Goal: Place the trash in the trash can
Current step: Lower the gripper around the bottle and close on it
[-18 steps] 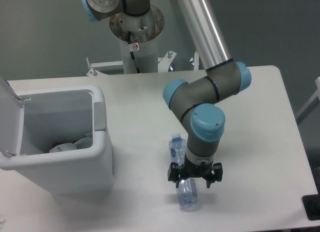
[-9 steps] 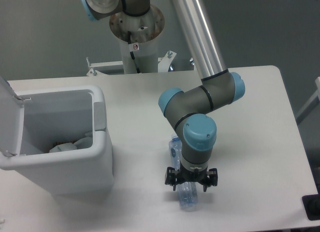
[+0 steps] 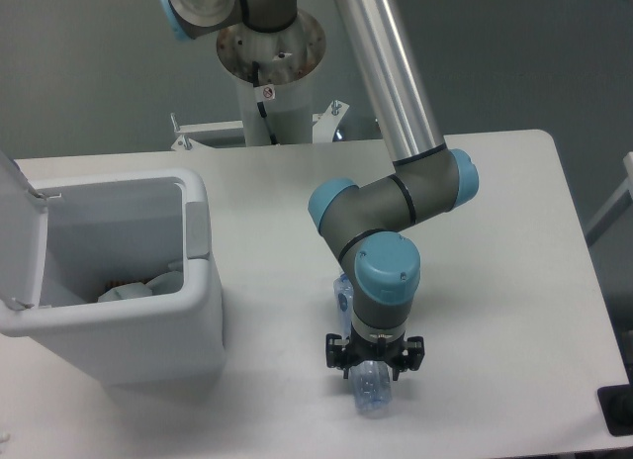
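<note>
The hand (image 3: 375,365) sits low over the bottle (image 3: 370,391) lying on the surface (image 3: 495,281), fingers astride it; whether they pinch it I cannot tell. The can (image 3: 119,311) stands open, well left.

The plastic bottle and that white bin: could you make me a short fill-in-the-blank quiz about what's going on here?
1. The gripper is positioned over the clear plastic ____, which lies on the table.
2. The lid of the trash can is ____.
3. The trash can stands at the ____ side of the picture.
4. The bin's side tab is coloured ____.

Missing words: bottle; open; left; grey
</note>
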